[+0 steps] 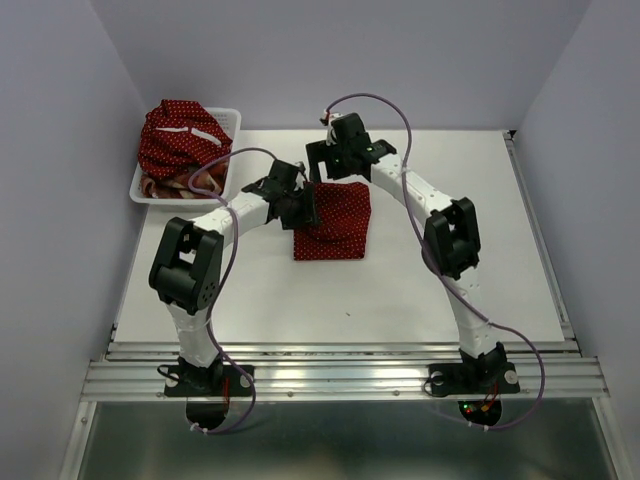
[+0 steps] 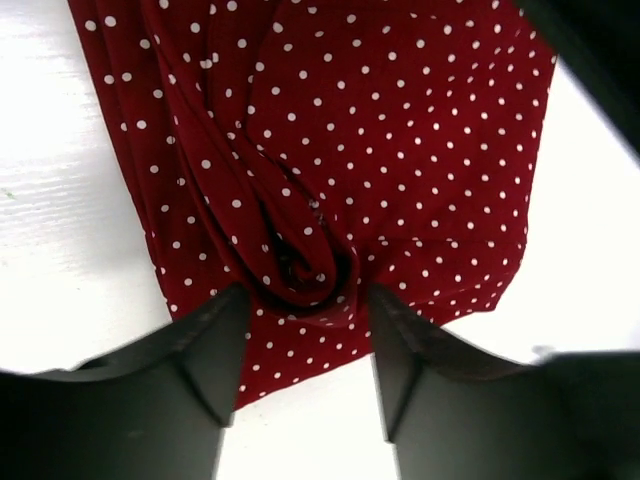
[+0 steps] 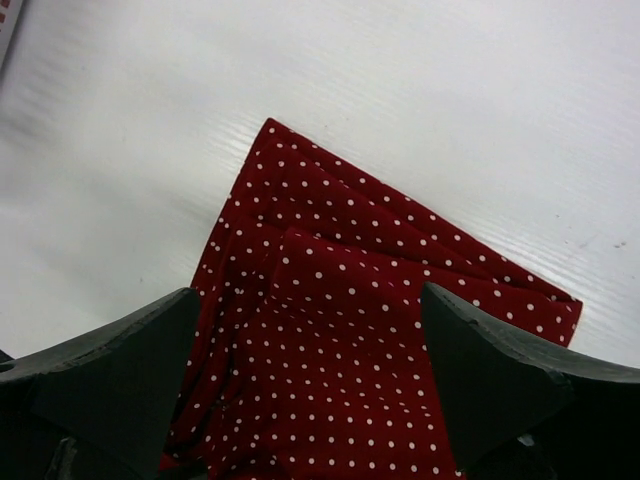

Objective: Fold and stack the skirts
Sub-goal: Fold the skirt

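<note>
**Two arms over a folded polka-dot skirt**

One dark red polka-dot skirt (image 1: 335,222) lies folded into a rough rectangle near the middle of the white table (image 1: 420,290). The other polka-dot skirt (image 1: 180,135) and the plaid skirt (image 1: 190,180) sit heaped in the white mesh basket (image 1: 135,190) at the table's far left.

The left gripper (image 2: 305,300) is low on the folded skirt's left edge. Its jaws are partway apart and straddle a small pucker of cloth, and they do not look clamped on it. The right gripper (image 3: 310,300) hangs over the skirt's far edge with its jaws spread wide, holding nothing.

The cloth looks thin, light and limp. It will likely sag and slide open when lifted, so it is probably best pinched through all layers at a folded edge or corner.
</note>
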